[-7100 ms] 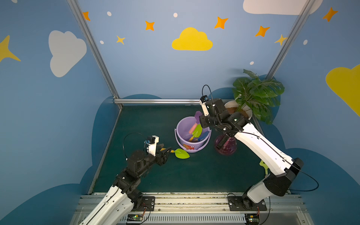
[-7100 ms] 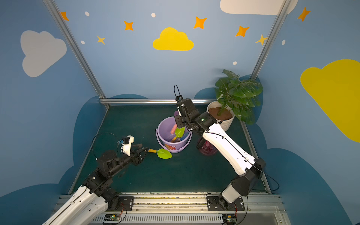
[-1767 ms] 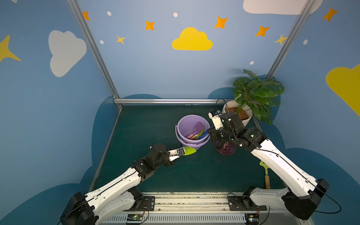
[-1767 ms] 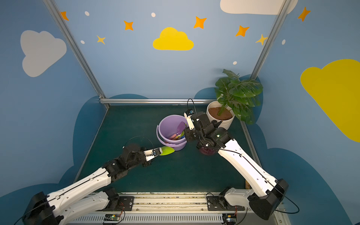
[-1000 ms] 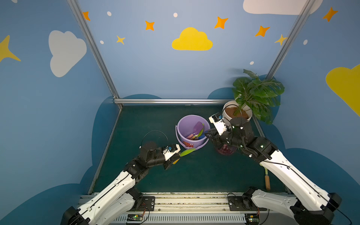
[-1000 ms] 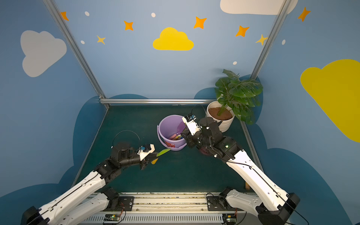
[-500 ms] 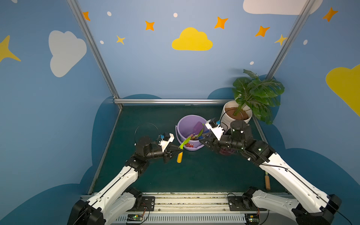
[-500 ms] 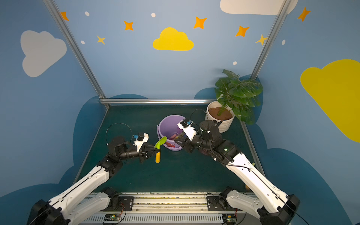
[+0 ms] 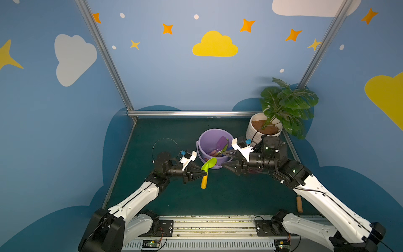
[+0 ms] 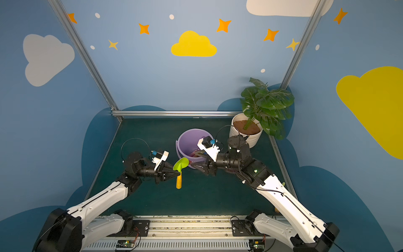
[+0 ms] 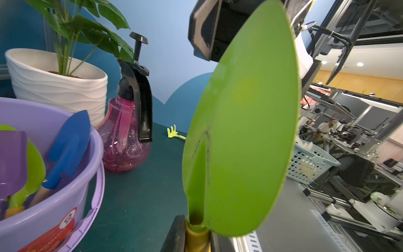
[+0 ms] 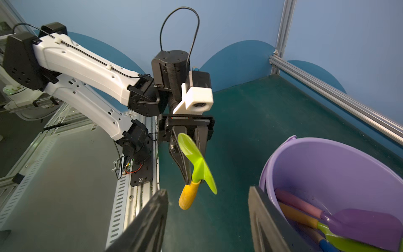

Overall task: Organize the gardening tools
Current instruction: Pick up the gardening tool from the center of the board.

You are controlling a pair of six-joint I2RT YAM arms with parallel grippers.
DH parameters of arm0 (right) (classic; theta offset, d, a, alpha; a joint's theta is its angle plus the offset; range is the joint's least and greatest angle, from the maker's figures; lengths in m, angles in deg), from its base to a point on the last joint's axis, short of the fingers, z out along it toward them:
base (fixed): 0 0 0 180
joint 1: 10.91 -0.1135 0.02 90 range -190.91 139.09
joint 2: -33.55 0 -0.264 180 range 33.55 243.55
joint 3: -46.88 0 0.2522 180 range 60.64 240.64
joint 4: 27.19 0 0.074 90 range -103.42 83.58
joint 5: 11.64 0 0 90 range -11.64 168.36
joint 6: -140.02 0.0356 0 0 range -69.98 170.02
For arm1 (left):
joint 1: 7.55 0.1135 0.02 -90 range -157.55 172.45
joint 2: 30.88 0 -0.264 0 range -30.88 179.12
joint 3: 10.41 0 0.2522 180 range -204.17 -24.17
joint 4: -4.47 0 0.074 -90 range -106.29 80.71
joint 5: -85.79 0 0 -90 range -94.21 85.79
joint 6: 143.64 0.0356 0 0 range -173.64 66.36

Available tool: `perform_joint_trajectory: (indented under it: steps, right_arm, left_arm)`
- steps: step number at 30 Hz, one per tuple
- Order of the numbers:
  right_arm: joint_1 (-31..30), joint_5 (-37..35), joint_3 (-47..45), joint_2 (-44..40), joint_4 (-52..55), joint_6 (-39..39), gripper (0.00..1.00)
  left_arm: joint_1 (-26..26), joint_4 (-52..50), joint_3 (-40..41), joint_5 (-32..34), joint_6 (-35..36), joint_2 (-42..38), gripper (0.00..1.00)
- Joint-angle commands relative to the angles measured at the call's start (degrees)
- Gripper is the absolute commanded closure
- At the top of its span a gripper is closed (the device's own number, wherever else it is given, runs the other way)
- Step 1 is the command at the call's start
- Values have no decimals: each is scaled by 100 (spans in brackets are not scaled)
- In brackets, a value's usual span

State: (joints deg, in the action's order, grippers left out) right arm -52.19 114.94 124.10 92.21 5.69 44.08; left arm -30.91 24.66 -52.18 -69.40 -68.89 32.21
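My left gripper is shut on the neck of a lime-green trowel. It holds the trowel above the mat with the blade up and the yellow handle hanging down. My right gripper faces the trowel a short way off, open and holding nothing. Behind them the lilac bucket holds a purple trowel, a green one and a blue one. The pink spray bottle stands beside the bucket.
The white ribbed plant pot stands in the back right corner. A small yellow-green rake with a wooden handle lies by the right edge, partly under my right arm. The metal rail runs along the mat's front edge.
My left arm lifted the green trowel and turned it from slanted to upright in front of the bucket. My right gripper swung over from the bucket toward the trowel and opened wider.
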Motion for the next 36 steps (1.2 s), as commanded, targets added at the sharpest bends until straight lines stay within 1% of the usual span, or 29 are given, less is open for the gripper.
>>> perform_joint_trajectory:
  steps: [1, 8, 12, 20, 25, 34, 36]
  right_arm:
    - [35, 442, 369, 174, 69, -210, 40]
    - [24, 1302, 605, 590, 162, -113, 48]
    - [2, 1518, 696, 729, 338, -175, 52]
    - [-132, 1560, 897, 1056, 720, -423, 65]
    - [-189, 1548, 980, 1190, 851, -514, 80]
    - [-222, 1554, 1012, 1234, 938, -577, 99]
    - [-223, 1554, 1015, 1236, 960, -590, 100]
  left_arm:
    - [-98, 276, -62, -447, -36, 74, 95]
    - [-161, 285, -58, -567, -16, 204, 93]
    - [-165, 317, -72, -614, -48, 237, 93]
    - [-177, 486, -92, -705, -220, 349, 92]
    - [-173, 607, -91, -739, -297, 362, 92]
    - [-175, 651, -121, -741, -360, 412, 90]
    - [-178, 661, -127, -737, -368, 423, 90]
